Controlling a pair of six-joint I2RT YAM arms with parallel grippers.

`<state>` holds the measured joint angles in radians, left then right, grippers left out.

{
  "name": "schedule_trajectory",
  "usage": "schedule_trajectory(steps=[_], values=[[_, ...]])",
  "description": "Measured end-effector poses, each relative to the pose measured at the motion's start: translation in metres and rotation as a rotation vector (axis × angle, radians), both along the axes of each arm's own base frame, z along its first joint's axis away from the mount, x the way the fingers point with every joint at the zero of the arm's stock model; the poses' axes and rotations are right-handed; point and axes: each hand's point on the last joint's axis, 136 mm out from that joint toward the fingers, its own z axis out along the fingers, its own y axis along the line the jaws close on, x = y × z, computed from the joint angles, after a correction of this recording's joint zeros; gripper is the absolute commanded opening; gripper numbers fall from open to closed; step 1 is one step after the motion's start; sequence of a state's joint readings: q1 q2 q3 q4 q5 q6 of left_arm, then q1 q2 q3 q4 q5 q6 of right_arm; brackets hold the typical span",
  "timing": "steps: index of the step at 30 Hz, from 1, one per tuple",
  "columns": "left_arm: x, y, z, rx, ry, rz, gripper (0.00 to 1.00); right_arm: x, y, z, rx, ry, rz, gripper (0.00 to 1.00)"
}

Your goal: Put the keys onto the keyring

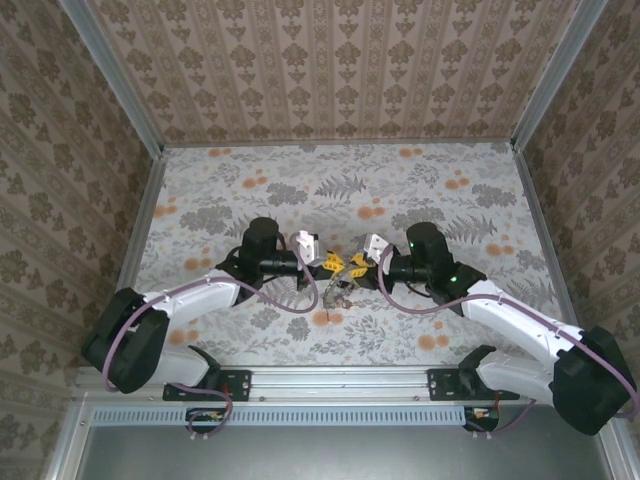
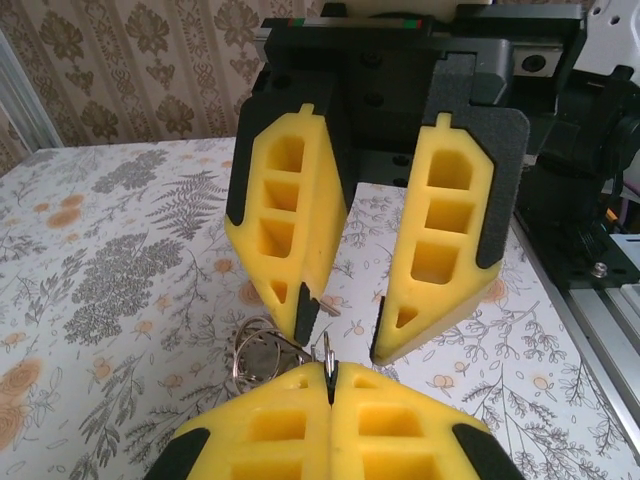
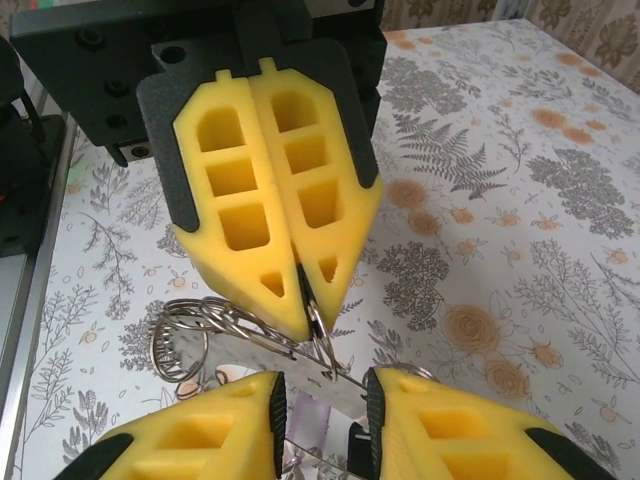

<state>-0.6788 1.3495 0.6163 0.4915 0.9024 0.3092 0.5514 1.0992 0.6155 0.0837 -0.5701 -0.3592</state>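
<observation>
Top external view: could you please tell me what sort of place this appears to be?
Probably a purpose-built robot test booth, not a home: patterned wall panels box in a floral tabletop, and the left arm and right arm bolt to an aluminium rail.

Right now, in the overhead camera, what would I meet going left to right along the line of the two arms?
Left arm → left fingers → keyring with keys, hanging just below the fingertips → right fingers → right arm.
</observation>
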Motion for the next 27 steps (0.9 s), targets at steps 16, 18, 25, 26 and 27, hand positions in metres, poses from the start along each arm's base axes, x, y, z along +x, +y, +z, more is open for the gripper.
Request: schedule_trajectory(steps=[16, 18, 25, 26, 27], values=[[-0.011, 0.007, -0.001, 0.043, 0.001, -0.061, 0.0, -0.003, -0.012, -0.004, -0.026, -0.049, 0.032, 0.44], [-0.014, 0.007, 0.001, 0.049, 0.002, -0.081, 0.0, -0.005, -0.011, -0.009, -0.057, -0.057, 0.058, 0.45], [-0.022, 0.009, 0.007, 0.081, -0.012, -0.151, 0.0, -0.008, -0.003, -0.018, -0.148, -0.094, 0.167, 0.41], [-0.024, 0.009, 0.008, 0.084, -0.014, -0.159, 0.0, -0.008, -0.001, -0.02, -0.157, -0.094, 0.184, 0.39], [-0.025, 0.01, 0.008, 0.089, -0.016, -0.167, 0.0, -0.009, 0.001, -0.021, -0.165, -0.095, 0.204, 0.36]])
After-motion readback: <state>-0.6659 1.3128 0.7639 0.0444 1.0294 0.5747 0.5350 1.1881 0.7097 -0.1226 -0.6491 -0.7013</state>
